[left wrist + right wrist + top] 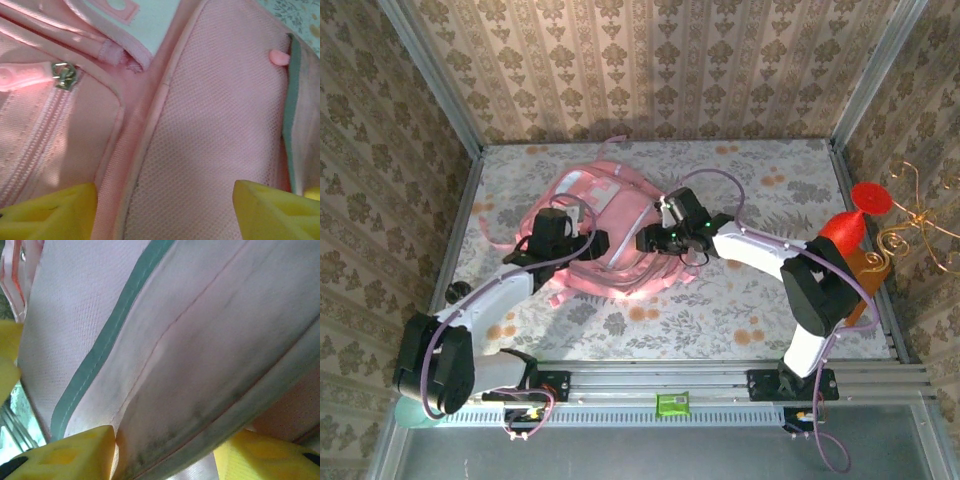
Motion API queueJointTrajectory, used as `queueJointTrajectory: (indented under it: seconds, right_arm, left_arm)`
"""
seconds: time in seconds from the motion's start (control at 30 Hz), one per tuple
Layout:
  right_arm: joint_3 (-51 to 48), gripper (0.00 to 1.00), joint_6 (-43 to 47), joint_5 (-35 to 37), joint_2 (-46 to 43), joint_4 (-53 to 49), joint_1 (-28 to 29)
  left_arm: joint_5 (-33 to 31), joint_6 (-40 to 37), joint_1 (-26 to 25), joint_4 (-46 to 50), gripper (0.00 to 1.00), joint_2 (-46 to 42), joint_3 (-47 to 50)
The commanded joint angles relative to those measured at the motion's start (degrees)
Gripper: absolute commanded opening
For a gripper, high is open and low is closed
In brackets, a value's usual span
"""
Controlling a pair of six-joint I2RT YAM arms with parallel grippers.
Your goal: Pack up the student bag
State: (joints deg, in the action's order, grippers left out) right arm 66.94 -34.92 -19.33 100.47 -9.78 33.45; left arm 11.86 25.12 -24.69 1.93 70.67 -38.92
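The left gripper hangs with its 2 yellow jaws spread wide and nothing between them, just above a pink mesh panel of the student bag. A metal zipper pull sits at 10 o'clock from it on a closed zip. The right gripper has its jaws about half apart, and a thick fold of pale bag cloth with a green trim fills the gap and touches both pads; whether it is clamped or only resting there I cannot tell. In the top view the 2 claws meet over the bag's middle, the left at 8 o'clock and the right at 4 o'clock. The bag lies flat on the floral table, toward 9 o'clock from its centre, with its straps trailing loose. I judge packing to be at an early stage, with the arms working to open or spread the bag. A red cone-shaped object stands at 3 o'clock, well apart.
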Motion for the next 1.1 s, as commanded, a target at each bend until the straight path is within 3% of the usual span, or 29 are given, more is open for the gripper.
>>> queueJointTrajectory:
  seconds: [0.0,0.2,0.43,0.57,0.83,1.07]
  right_arm:
    - [3.54,0.52,3.35,2.29,2.41,-3.82,-1.91]
    - [7.69,0.49,7.97,3.60,3.57,-8.69,-3.55]
    - [6.65,0.53,11.88,9.38,-0.88,-13.27,-3.67]
    - [3.30,0.55,11.24,9.58,-3.34,-12.43,-3.74]
    - [-3.58,0.55,8.62,9.16,-9.81,-8.05,-3.21]
    - [-11.46,0.56,3.43,12.36,-15.89,1.64,5.29]
  left_arm:
    - [4.63,2.46,-2.69,-2.71,0.69,-0.67,2.04]
    - [4.70,4.74,-7.41,-5.82,0.67,-1.11,3.41]
    - [1.02,3.63,-7.61,-4.64,0.65,-0.68,3.32]
    - [2.73,3.62,-6.05,-5.02,0.65,2.15,2.09]
    - [4.98,5.33,-4.93,-8.20,0.43,5.12,2.25]
    - [5.41,7.56,-5.62,-10.90,0.25,4.70,4.41]
